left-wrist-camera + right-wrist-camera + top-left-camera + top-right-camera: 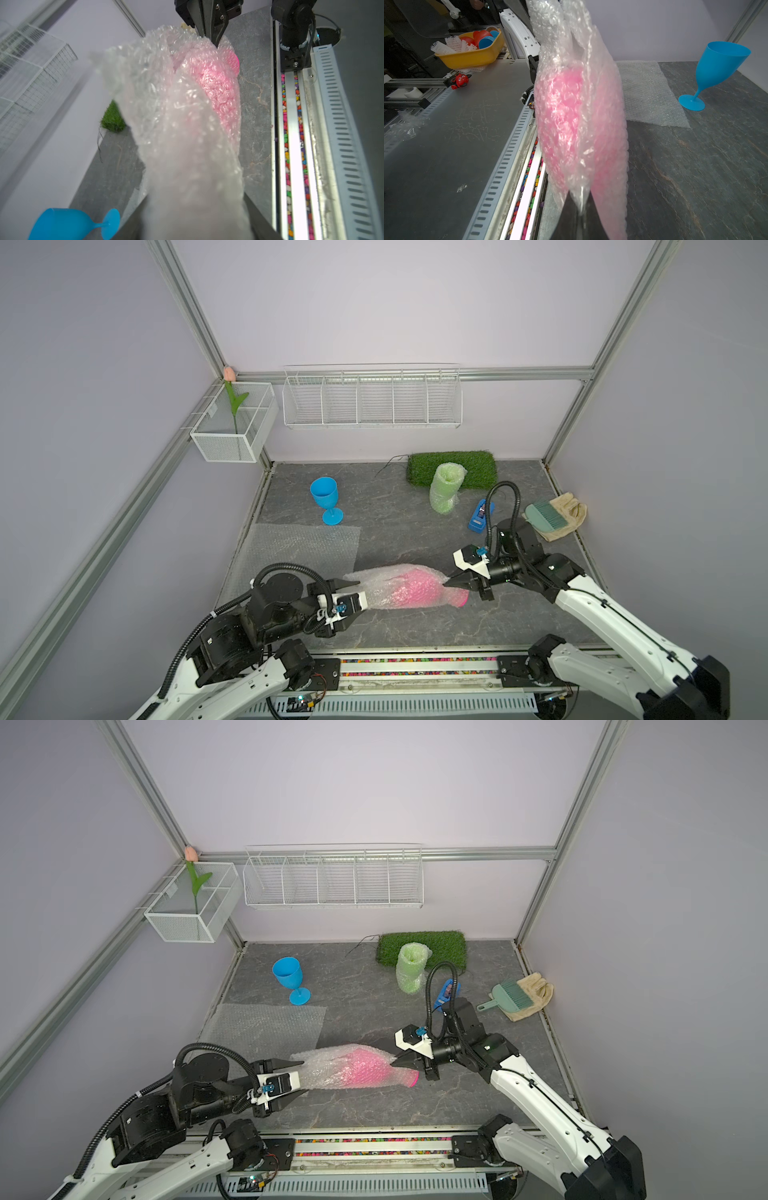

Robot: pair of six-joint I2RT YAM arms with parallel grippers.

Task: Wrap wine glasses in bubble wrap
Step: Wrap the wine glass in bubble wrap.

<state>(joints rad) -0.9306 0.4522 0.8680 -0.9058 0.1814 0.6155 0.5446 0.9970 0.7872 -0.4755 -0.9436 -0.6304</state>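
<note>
Where the pink goblet (419, 587) sits horizontally at lower centre in both top views, the bubble wrap (376, 587) encloses it, with its round foot protruding at the right end. The right pincer (449, 583) is clenched on the bubble wrap beside that foot. The left pincer (356, 595) straddles the wrap's loose left end; it is not yet clamping. The blue goblet (327, 499) stands upright and unwrapped at upper left of the table (415, 626), just above a flat spare sheet (299, 547). The green goblet (445, 489), wrapped, stands upright against the grass mat (453, 462).
</note>
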